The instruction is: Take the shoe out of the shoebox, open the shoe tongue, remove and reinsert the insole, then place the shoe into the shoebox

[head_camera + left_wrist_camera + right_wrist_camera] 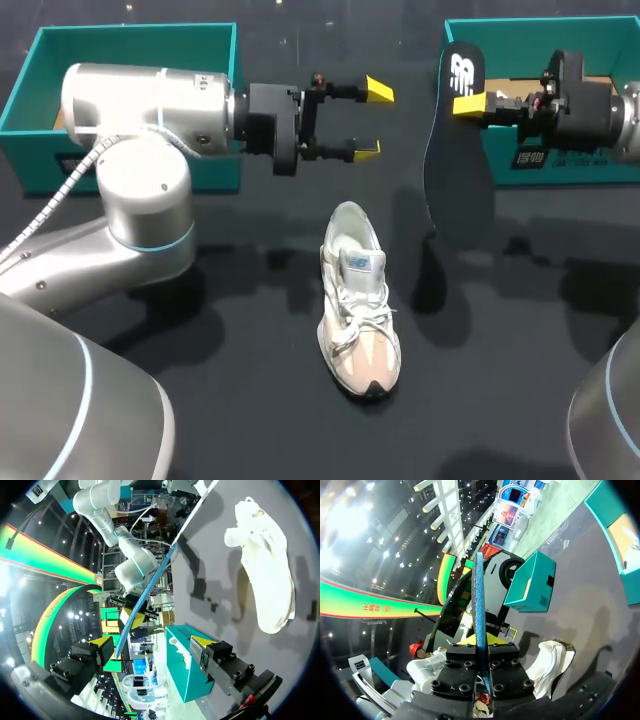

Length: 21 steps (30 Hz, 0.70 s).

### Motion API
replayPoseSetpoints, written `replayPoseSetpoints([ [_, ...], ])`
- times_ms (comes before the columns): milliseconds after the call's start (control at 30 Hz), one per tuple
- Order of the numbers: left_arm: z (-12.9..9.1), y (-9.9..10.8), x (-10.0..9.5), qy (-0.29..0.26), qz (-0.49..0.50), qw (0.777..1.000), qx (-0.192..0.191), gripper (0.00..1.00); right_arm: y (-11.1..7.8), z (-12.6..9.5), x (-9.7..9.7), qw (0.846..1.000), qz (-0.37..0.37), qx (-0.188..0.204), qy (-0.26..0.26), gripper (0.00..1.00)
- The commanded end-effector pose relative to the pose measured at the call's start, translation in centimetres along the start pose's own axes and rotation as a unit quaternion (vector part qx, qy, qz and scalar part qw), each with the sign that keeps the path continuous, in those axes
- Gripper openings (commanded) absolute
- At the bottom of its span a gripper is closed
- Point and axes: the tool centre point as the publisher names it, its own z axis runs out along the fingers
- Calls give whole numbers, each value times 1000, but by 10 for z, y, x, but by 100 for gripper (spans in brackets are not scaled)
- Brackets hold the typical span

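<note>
Our right tool (470, 103) pinches the dark insole (458, 170) upright | both wrist views show its blue edge | our left tool (372, 120) is spread | the pale shoe (360, 300) lies mid-surface (200, 400).

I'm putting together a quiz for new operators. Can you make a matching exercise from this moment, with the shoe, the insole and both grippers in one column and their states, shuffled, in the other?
Things:
1. shoe
2. insole
3. left gripper
4. right gripper

States:
A. open, holding nothing
B. shut, clamping something from two sides
C. standing on its sole on the table
D. held upright, out of the shoe

Pairs: 1-C, 2-D, 3-A, 4-B
</note>
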Motion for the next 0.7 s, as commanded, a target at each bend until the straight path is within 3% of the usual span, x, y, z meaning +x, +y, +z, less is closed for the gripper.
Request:
replayPoseSetpoints([
  [33,17,-4,5,-21,2,1000,9,100,8,9,-11,999,37,10,-2,0],
  [167,30,-5,3,-22,8,999,27,100,10,11,-27,993,116,10,-7,0],
  [533,35,-6,5,-20,9,999,25,100,10,11,-27,993,116,10,-7,0],
  [700,42,-6,10,-22,1,1000,16,100,20,29,-39,985,173,16,-4,0],
])
